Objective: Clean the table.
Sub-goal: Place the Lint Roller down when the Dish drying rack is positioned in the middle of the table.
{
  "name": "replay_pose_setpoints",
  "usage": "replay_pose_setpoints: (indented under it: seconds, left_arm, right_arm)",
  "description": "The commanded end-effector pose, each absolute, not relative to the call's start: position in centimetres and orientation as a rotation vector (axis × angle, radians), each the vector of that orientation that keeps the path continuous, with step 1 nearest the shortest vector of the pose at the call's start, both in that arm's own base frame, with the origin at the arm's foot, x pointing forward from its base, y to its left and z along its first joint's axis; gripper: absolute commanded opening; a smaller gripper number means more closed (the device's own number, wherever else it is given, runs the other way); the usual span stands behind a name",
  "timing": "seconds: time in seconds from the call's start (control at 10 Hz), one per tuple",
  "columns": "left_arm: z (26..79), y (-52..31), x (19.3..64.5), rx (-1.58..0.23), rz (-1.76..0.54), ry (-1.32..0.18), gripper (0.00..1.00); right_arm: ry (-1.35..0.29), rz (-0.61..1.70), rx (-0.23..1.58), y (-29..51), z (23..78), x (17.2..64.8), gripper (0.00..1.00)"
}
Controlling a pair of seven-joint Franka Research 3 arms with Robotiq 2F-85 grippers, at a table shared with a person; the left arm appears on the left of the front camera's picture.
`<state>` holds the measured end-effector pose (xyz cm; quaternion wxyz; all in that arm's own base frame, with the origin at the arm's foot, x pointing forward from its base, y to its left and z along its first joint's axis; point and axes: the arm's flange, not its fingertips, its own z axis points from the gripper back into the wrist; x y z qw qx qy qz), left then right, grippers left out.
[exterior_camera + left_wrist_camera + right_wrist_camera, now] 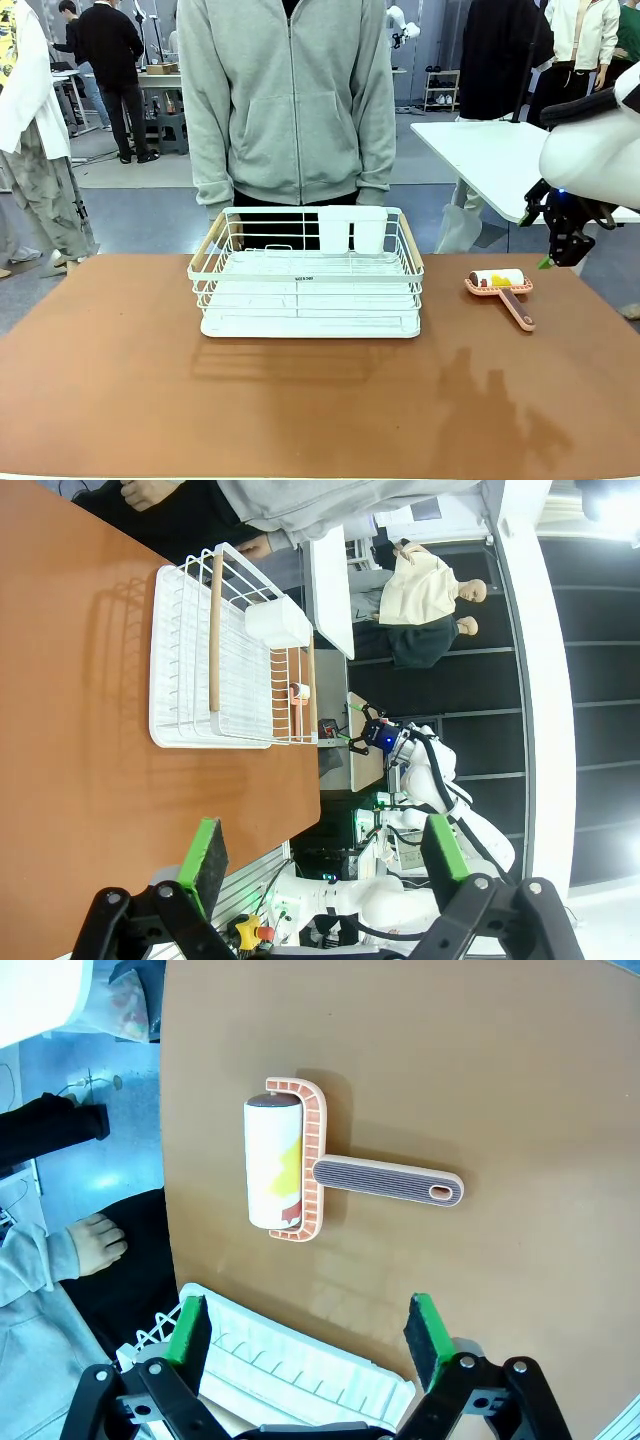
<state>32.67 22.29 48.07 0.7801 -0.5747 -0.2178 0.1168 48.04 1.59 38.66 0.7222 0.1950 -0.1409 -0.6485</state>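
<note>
The reddish-brown table (120,380) spans the front view, and I also see its top under both wrist cameras as table (520,1050) and table (70,710). A lint roller (500,285) with a white roll and a salmon handle lies on its right side; from above, the lint roller (285,1165) shows its handle pointing away from the roll. My right gripper (555,260) hangs open above and to the right of it, its own view showing the gripper (305,1335) with nothing between the green pads. My left gripper (325,865) is open and empty, off the table's edge.
A white wire dish rack (310,280) with wooden side rails stands mid-table, holding a white cup holder at its back. A person in a grey hoodie (290,100) stands right behind it. A smaller white table (490,150) is at the back right.
</note>
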Motion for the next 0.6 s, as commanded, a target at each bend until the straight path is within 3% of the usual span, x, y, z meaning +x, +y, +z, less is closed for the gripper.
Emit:
replay_pose_setpoints:
  seconds: [0.0,0.5]
  left_arm:
    - [48.21,22.41,32.45,-1.247,0.249,-0.477,1.00]
    - [48.21,22.41,32.45,-1.247,0.249,-0.477,1.00]
  right_arm:
    - [-0.311,-1.425,0.433,1.69,38.66,47.99,1.00]
    - [-0.311,-1.425,0.433,1.69,38.66,47.99,1.00]
